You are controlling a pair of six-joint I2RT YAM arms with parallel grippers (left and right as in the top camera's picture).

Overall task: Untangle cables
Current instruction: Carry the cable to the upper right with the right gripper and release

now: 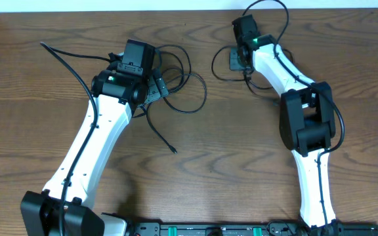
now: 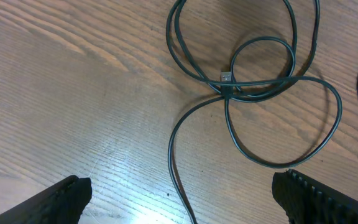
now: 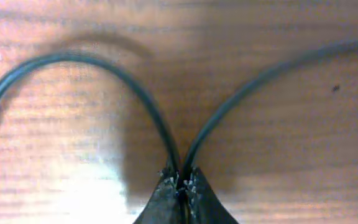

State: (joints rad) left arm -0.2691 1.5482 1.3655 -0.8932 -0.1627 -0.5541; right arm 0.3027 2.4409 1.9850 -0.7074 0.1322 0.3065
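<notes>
Pinching a black cable point(image 3: 73, 57) between its tips, the right claw point(image 3: 180, 188) is closed tight, the cable arching away to both sides ahead of it. The left claw point(image 2: 182, 196) stands wide open, holding nothing, with looped cables point(image 2: 229, 92) lying on the tabletop point(image 2: 73, 93) just ahead of it.

I could read no text, label, brand, number or sign in any of the views.
</notes>
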